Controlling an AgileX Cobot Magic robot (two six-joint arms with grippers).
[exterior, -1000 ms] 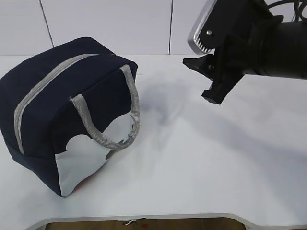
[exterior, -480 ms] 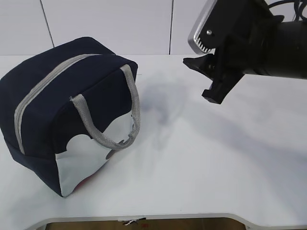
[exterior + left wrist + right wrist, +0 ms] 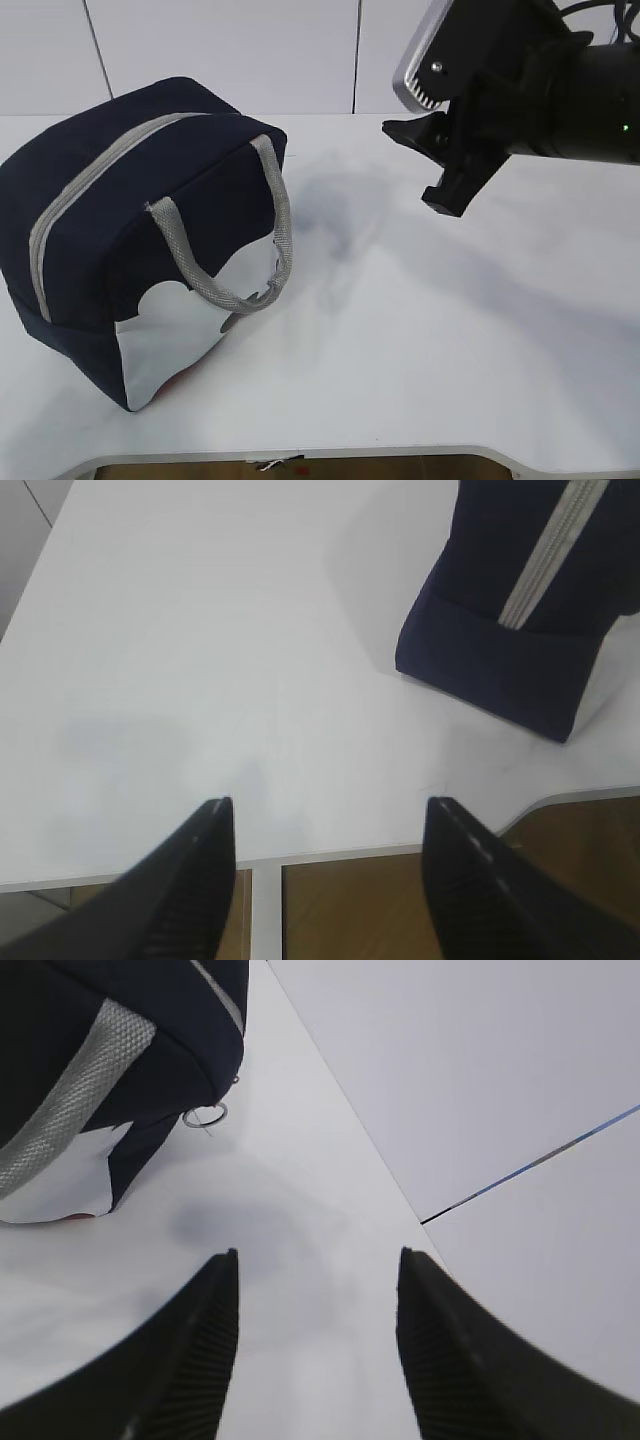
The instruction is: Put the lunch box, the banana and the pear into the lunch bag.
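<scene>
Exterior view: lunch bag (image 3: pixel 140 240) near table (image 3: pixel 420 350) front-left edge.

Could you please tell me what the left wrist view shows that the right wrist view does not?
Only the left wrist view shows the table's near edge with brown floor below, and the grey zipper running along the top of the lunch bag. Only the right wrist view shows a grey webbing handle, a small metal ring at the bag's corner, and the white wall panels. Both show the navy bag, the bare white tabletop, and an open, empty gripper: the left gripper and the right gripper.
</scene>
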